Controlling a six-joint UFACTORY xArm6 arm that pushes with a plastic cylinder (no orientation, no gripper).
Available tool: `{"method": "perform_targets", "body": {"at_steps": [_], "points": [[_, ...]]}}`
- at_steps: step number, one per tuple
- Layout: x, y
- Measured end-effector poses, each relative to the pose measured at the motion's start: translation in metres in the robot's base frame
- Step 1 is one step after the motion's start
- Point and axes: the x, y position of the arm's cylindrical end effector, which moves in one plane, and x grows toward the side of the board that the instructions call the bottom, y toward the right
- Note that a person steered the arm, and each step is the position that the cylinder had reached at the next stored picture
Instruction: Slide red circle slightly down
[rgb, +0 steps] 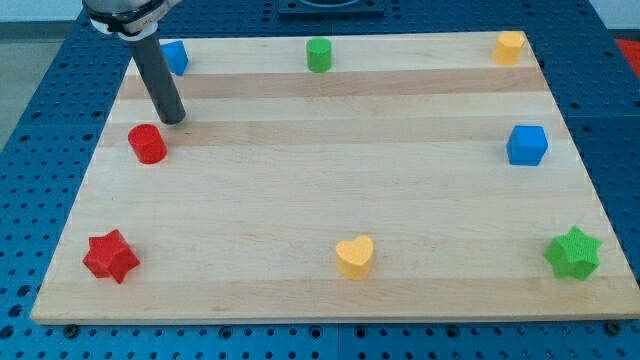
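The red circle (147, 143) is a short red cylinder near the board's left edge, in the upper half of the view. My tip (174, 119) rests on the board just above and to the right of the red circle, with a small gap between them. The dark rod slants up to the view's top left.
On the wooden board (330, 200): a blue block (175, 56) at top left behind the rod, a green cylinder (318, 54) at top middle, a yellow block (509, 46) at top right, a blue cube (526, 145) at right, a green star (573, 253), a yellow heart (355, 256), a red star (110, 256).
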Motion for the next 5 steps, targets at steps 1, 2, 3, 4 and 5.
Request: {"method": "perform_targets", "body": {"at_steps": [1, 2, 3, 4, 5], "points": [[0.000, -0.008], [0.000, -0.020], [0.000, -0.034], [0.000, -0.039], [0.008, -0.033]]}}
